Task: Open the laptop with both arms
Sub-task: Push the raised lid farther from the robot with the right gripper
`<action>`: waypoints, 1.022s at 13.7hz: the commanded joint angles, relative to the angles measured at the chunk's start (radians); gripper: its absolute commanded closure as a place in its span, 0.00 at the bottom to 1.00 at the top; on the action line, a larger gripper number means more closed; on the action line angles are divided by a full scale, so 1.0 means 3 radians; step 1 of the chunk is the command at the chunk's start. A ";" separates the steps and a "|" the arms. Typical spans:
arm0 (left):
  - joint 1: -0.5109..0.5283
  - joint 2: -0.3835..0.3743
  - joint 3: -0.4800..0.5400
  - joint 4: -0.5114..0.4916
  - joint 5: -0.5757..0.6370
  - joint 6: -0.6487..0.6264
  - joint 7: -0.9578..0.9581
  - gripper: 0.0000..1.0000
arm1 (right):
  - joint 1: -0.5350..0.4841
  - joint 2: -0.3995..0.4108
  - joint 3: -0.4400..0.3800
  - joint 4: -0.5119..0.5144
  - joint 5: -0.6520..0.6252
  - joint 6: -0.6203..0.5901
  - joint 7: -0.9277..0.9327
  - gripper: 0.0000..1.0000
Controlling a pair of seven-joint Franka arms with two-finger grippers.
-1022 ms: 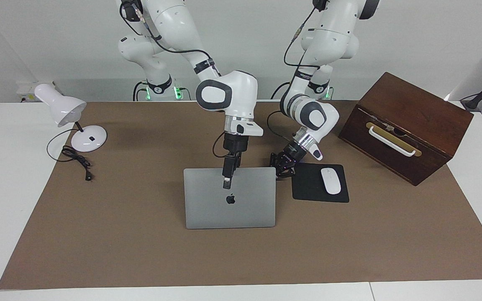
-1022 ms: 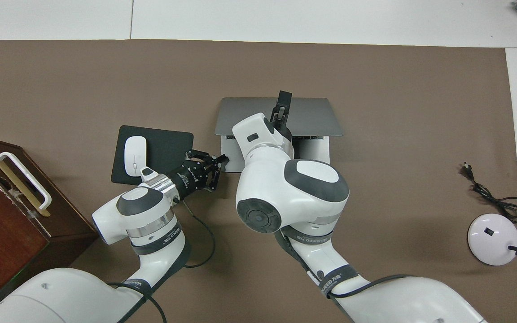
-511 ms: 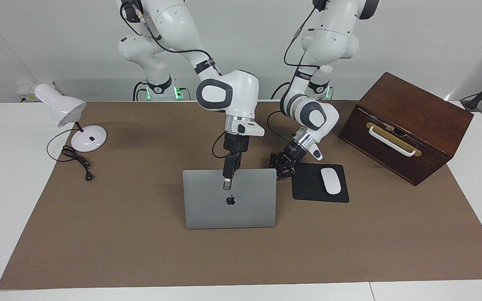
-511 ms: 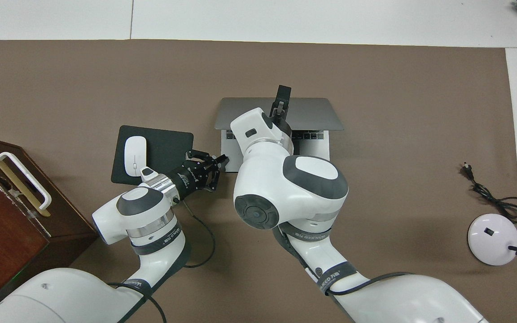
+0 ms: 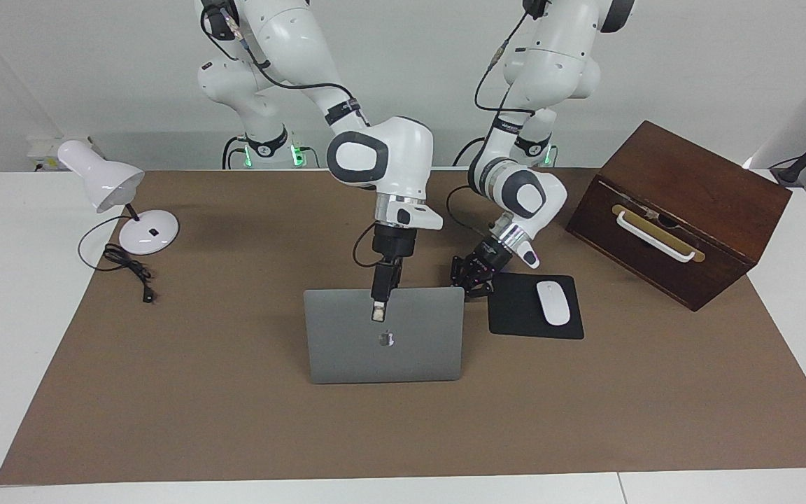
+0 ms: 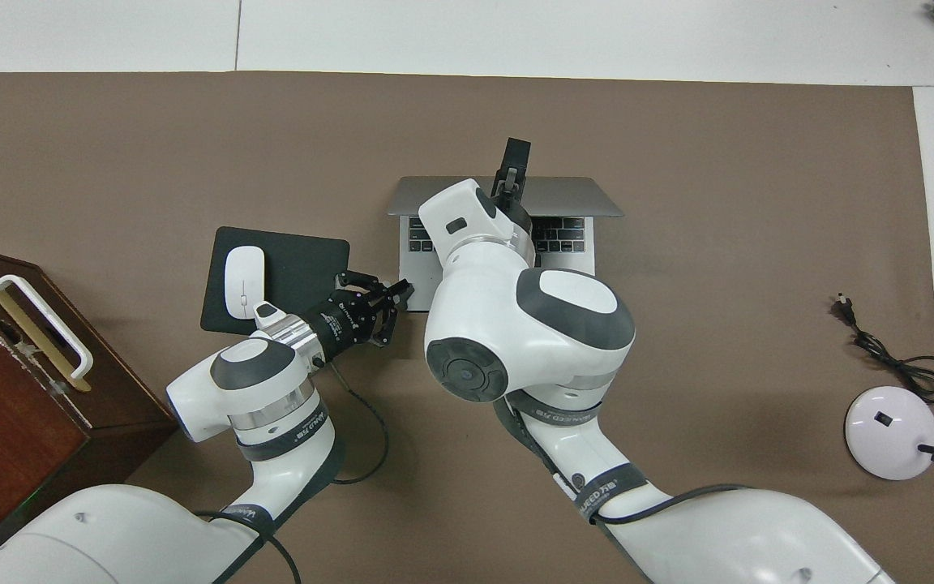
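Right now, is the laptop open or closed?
Partly open: the laptop shows keyboard rows under its raised lid, which the right gripper reaches over.

Stood raised mid-bench: laptop (image 5: 383,343) lid, right tool (image 5: 379,310) over its top edge. Pressed at the base corner beside the mouse pad (image 5: 534,306), mouse (image 5: 553,302) on it: left tool (image 5: 471,278). Blocked the ends: wooden box (image 5: 676,210), lamp (image 5: 119,199).

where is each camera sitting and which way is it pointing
Facing view: high across the table, looking back at the robots; both arms show, bases at top.
Overhead view: above the robots' end, looking steeply down and forward; both arms enter from the bottom.
Shared: laptop half open, right gripper on its lid edge, left gripper at the base's corner beside the mouse pad.
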 commanded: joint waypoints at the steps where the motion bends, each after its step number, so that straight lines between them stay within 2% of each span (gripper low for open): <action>1: -0.0087 0.0297 -0.0002 0.0100 -0.0044 0.0065 0.0105 1.00 | -0.0089 0.0084 0.0026 0.0217 -0.0109 -0.0104 -0.0199 0.00; 9: -0.0087 0.0307 -0.0002 0.0100 -0.0044 0.0080 0.0120 1.00 | -0.0099 0.0135 0.0026 0.0309 -0.0104 -0.0145 -0.0292 0.00; 12: -0.0087 0.0307 -0.0002 0.0095 -0.0044 0.0080 0.0131 1.00 | -0.0155 0.0252 0.0021 0.0615 -0.0078 -0.0256 -0.0439 0.00; 14: -0.0087 0.0307 -0.0002 0.0100 -0.0044 0.0085 0.0131 1.00 | -0.0191 0.0268 0.0021 0.0637 -0.0048 -0.0303 -0.0486 0.00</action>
